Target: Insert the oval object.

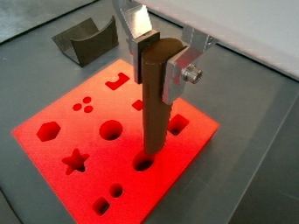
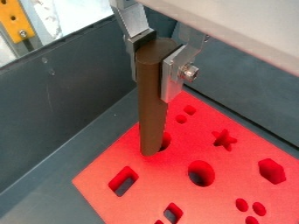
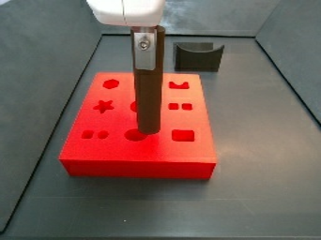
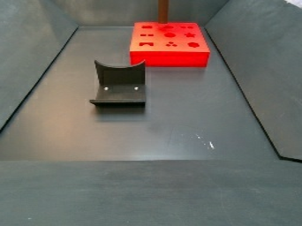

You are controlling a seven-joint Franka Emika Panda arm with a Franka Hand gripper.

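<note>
My gripper [image 1: 158, 61] is shut on the top of the oval object [image 1: 153, 114], a long dark brown peg held upright. Both wrist views show it between the silver fingers [image 2: 174, 70]. The peg's lower end is still outside the hole near the red block's edge, a little to one side of it. In a side view the peg [image 3: 148, 94] stands over the block's front row [image 3: 138, 164], between a round hole and a rectangular hole, with the gripper [image 3: 145, 42] above it. In a side view the block [image 4: 171, 58] is far away.
The red block has several shaped holes: star [image 2: 225, 137], hexagon [image 2: 272, 169] and round [image 2: 201, 173]. A dark grey curved holder [image 3: 197, 56] stands on the grey floor behind the block; it also shows in a side view [image 4: 118, 84]. Grey walls enclose the floor.
</note>
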